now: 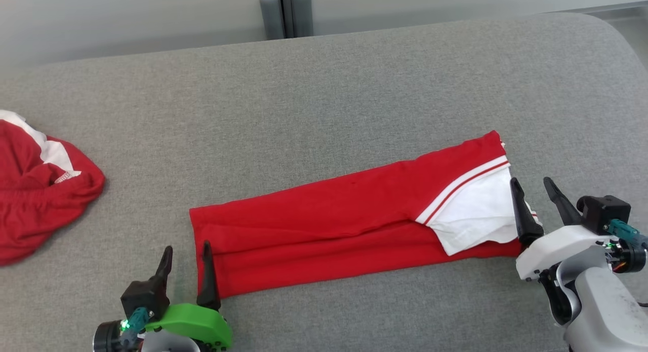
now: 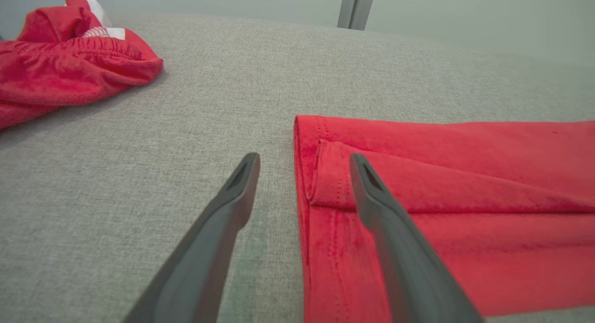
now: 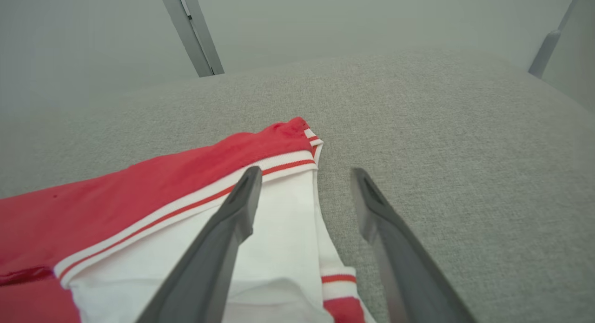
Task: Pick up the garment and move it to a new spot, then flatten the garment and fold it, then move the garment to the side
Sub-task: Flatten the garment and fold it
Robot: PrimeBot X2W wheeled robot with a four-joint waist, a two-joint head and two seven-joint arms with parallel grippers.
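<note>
The garment (image 1: 334,218) is a red shirt with a white, red-striped panel, folded into a long narrow strip across the grey surface. My left gripper (image 1: 186,256) stands open at its left end; in the left wrist view one finger is over the folded red hem (image 2: 334,183) and the other over bare fabric surface. My right gripper (image 1: 534,192) is open at the strip's right end, straddling the edge of the white panel (image 3: 283,248). Nothing is held between either pair of fingers.
A second red and white garment (image 1: 38,190) lies crumpled at the far left edge, also seen as a bunched red garment (image 2: 69,67) in the left wrist view. The grey padded surface (image 1: 324,99) stretches wide behind the strip. A grey post (image 1: 286,10) stands beyond its far edge.
</note>
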